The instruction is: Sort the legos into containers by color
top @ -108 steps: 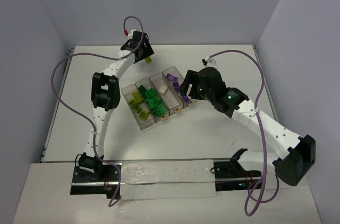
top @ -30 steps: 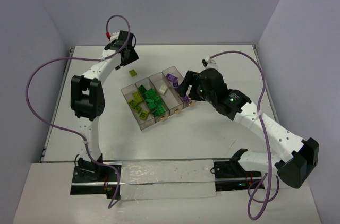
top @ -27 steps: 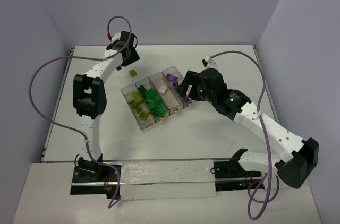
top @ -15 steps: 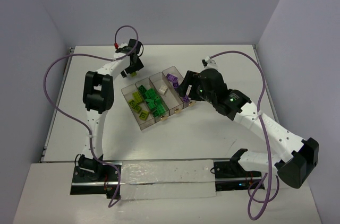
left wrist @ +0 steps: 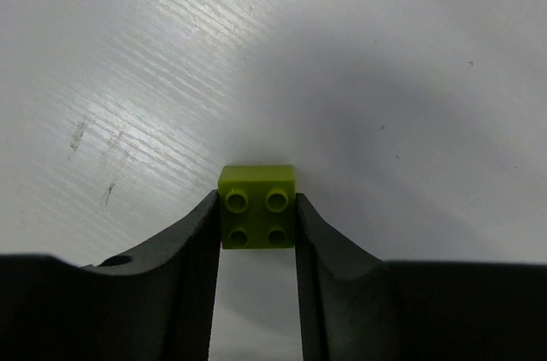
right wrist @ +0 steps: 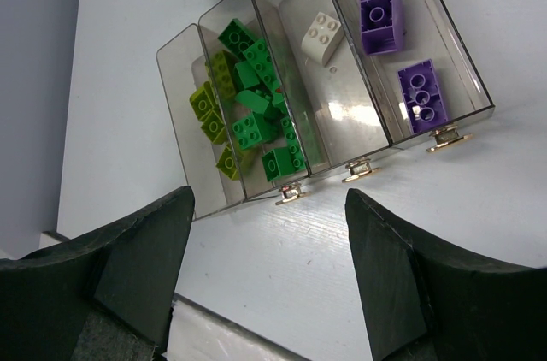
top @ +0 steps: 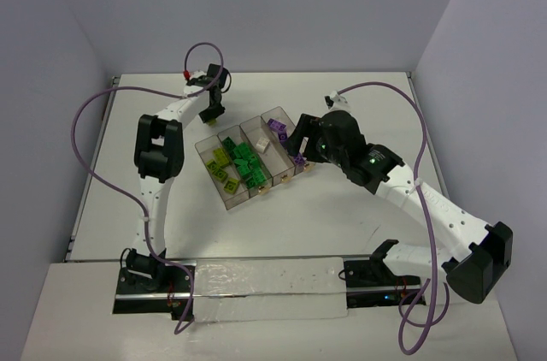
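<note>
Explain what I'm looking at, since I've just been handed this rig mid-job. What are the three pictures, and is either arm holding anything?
Two small robot arms stand at the near edge of a white table, each ending in a two-finger tool. The wide picture looks down from above and behind them. The other two pictures come from cameras on the wrists.

The left wrist view shows the left tool shut on a lone yellow-green brick. The right wrist view shows the right tool open and empty, above a clear four-compartment tray. From left to right in that view, the tray holds yellow-green bricks, dark green bricks, one white brick and purple bricks.
</note>
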`<state>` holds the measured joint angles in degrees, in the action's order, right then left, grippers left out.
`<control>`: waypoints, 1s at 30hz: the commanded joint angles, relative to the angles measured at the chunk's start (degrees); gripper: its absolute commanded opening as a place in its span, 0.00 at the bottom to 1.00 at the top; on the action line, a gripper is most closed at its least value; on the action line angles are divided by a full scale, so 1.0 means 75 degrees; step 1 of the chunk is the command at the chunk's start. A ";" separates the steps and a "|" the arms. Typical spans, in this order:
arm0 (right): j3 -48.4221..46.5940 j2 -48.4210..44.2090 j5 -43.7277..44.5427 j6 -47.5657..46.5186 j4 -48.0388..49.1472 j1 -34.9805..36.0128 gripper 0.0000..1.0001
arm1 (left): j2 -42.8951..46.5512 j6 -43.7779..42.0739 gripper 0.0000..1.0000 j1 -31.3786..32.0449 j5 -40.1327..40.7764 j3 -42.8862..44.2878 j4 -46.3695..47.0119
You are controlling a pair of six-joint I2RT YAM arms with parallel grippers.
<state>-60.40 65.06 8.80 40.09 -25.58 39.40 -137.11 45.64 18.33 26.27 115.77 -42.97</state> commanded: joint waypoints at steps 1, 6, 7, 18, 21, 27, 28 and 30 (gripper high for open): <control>-0.0079 -0.0068 0.0112 0.0088 0.0282 0.0063 0.79 | 0.0788 -0.0172 0.31 0.0029 0.0209 0.0065 0.0045; -0.0012 -0.0261 0.0202 0.0155 0.0267 0.0139 0.79 | 0.2636 -0.0374 0.23 0.0175 0.0305 -0.1332 0.0550; 0.0027 -0.0296 0.0214 0.0171 0.0290 0.0165 0.79 | 0.3115 -0.0402 0.23 0.0229 0.0403 -0.1666 0.0656; 0.0249 -0.0643 0.0419 0.0327 0.0294 0.0536 0.79 | 0.6316 -0.0214 0.22 0.1411 0.0123 -0.5216 0.1148; 0.0321 -0.0784 0.0483 0.0350 0.0255 0.0609 0.79 | 0.6764 0.0057 0.23 0.1968 -0.0057 -0.6130 0.1231; 0.0388 -0.0993 0.0594 0.0361 0.0110 0.0641 0.79 | 0.7095 0.0505 0.26 0.2298 -0.0263 -0.6992 0.1436; 0.0400 -0.1020 0.0607 0.0362 0.0096 0.0652 0.79 | 0.7122 0.0513 0.26 0.2324 -0.0312 -0.7084 0.1484; 0.0439 -0.1059 0.0627 0.0371 0.0076 0.0653 0.79 | 0.7171 0.0579 0.37 0.2373 -0.0353 -0.7213 0.1544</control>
<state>-57.63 59.63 11.53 42.35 -25.57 43.64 -86.06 47.24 35.13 25.16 63.78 -34.36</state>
